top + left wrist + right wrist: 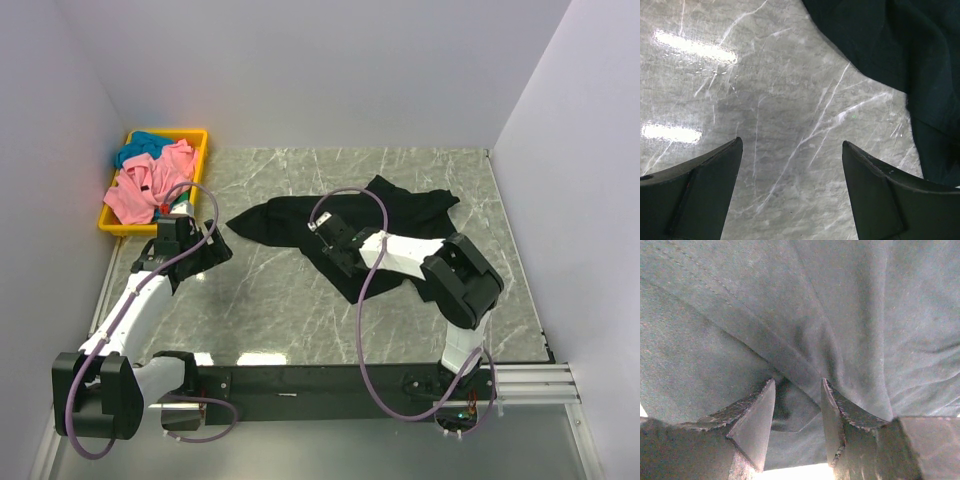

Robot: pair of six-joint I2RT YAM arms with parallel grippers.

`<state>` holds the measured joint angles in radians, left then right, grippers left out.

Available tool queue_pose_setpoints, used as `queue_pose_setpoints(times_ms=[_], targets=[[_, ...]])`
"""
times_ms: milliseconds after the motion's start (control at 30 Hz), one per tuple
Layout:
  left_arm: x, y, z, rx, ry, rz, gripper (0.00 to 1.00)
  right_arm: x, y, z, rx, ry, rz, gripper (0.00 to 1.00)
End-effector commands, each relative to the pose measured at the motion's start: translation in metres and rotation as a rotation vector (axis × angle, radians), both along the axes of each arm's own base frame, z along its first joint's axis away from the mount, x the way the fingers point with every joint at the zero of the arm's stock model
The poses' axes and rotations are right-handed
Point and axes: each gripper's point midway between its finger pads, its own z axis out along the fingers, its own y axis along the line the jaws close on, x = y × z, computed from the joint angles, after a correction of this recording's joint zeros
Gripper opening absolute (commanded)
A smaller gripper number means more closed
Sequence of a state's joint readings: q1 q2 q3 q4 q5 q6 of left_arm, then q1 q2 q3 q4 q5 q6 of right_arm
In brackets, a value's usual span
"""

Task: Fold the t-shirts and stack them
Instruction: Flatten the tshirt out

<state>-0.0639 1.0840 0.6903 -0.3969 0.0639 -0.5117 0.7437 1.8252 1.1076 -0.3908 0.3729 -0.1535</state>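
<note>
**Black t-shirt about to be gripped by right arm; left arm open over table**

**Task items.** The black t-shirt lies spread and rumpled on the far centre of the marble table, with one sleeve or corner reaching left towards the left arm. In the right wrist view the black fabric fills nearly the whole picture, and its creases run down towards the fingertips. The pink t-shirt is heaped in the yellow tray at the far left corner. The teal t-shirt is bunched behind it at the tray's far end.

**Right arm.** The base sits at the near right. The upper link rises to a bent elbow, and the forearm reaches left and slightly away over the garment. The right gripper is on the left half of the black t-shirt. In the wrist view the right gripper is partly closed, and its fingers are closing on a bunched fold of the fabric between them.

**Left arm.** From the base at the near left, the arm extends away along the left table edge, just near of the tray. The left gripper points towards the table centre. In its wrist view the left gripper has its fingers spread wide over bare marble, holding nothing. The edge of the black t-shirt lies ahead and to the right, apart from both fingertips
</note>
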Motion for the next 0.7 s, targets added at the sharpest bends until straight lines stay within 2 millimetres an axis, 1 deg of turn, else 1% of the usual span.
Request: queue_pose_setpoints(times_ms=[0,100,200,333,433,567,667], targets=[[0.006,-0.002,0.006,0.0,-0.037,-0.022,0.86,0.017,0.009,0.003,0.005,-0.039,0.005,0.49],[0.005,-0.002,0.005,0.002,-0.033,-0.023,0.86,0.021,0.009,0.002,-0.011,-0.054,0.003,0.48],[0.006,-0.002,0.005,-0.001,-0.034,-0.023,0.86,0.025,0.008,0.007,-0.011,-0.07,-0.003,0.46],[0.006,-0.002,0.005,0.0,-0.033,-0.025,0.86,0.032,0.008,0.019,0.001,-0.099,-0.014,0.45],[0.006,-0.003,0.004,0.0,-0.03,-0.027,0.86,0.039,0.013,0.03,0.026,-0.116,-0.015,0.44],[0.006,-0.002,0.004,0.001,-0.03,-0.026,0.87,0.044,0.018,0.033,0.039,-0.112,-0.014,0.43],[0.006,-0.002,0.004,0.002,-0.03,-0.025,0.87,0.048,0.016,0.03,0.037,-0.112,-0.027,0.41]])
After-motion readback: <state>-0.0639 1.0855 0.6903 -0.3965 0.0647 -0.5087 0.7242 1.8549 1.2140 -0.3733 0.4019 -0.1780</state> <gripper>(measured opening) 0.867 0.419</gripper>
